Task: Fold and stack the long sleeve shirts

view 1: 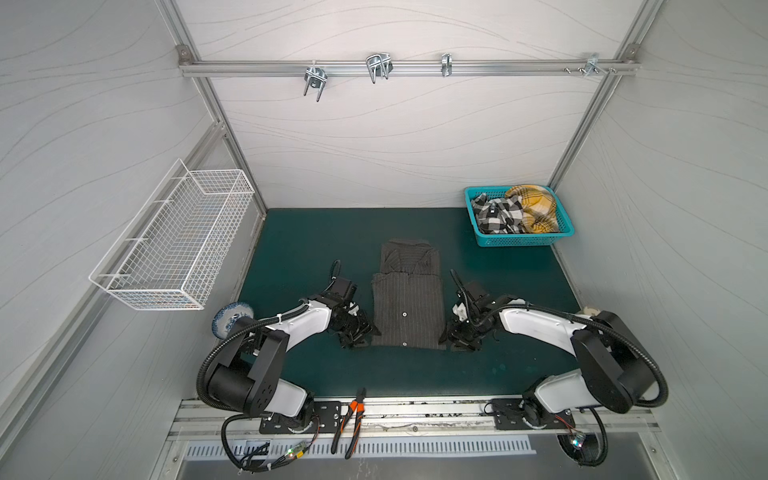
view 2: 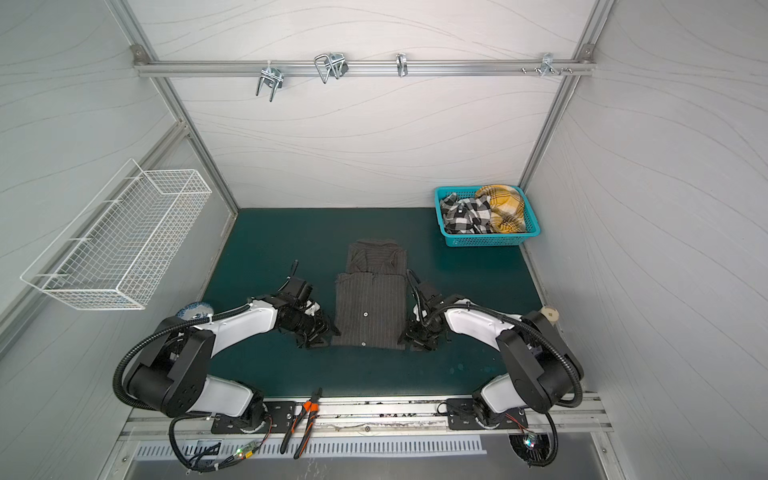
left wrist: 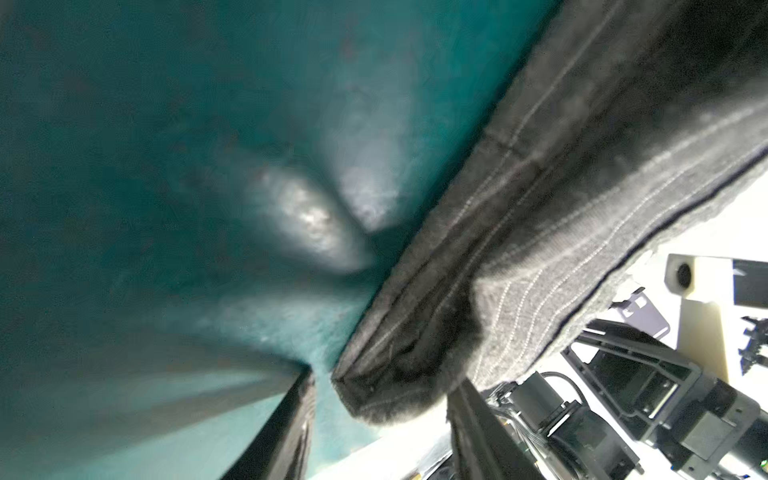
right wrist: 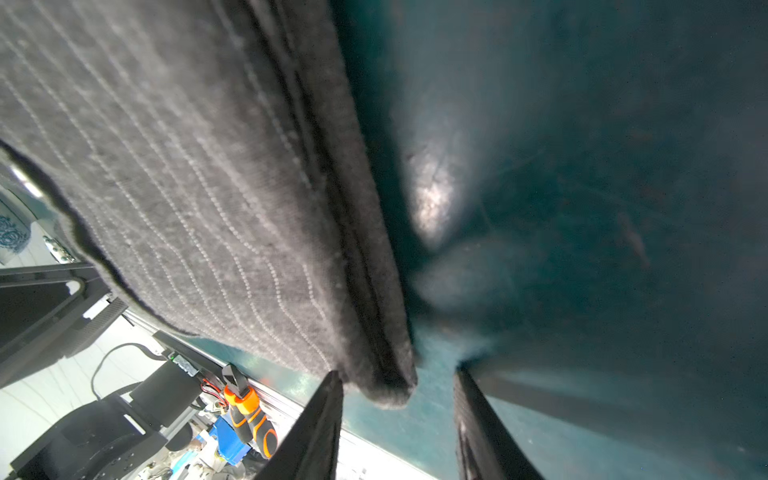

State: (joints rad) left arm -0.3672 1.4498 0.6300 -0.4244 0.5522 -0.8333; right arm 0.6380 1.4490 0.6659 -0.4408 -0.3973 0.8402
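While the left hand (view 1: 360,339) and right hand (view 1: 449,340) sit spread around hem corners of the pinstriped shirt (view 1: 407,307), pinching one layer alone could unfold it.

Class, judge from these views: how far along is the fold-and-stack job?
Done: the pinstriped shirt lies on the mat as a narrow strip, sleeves tucked in. In hand: left gripper and right gripper, both open, straddle its near hem corners. Left: two checked garments wait in the teal basket; nothing is stacked.
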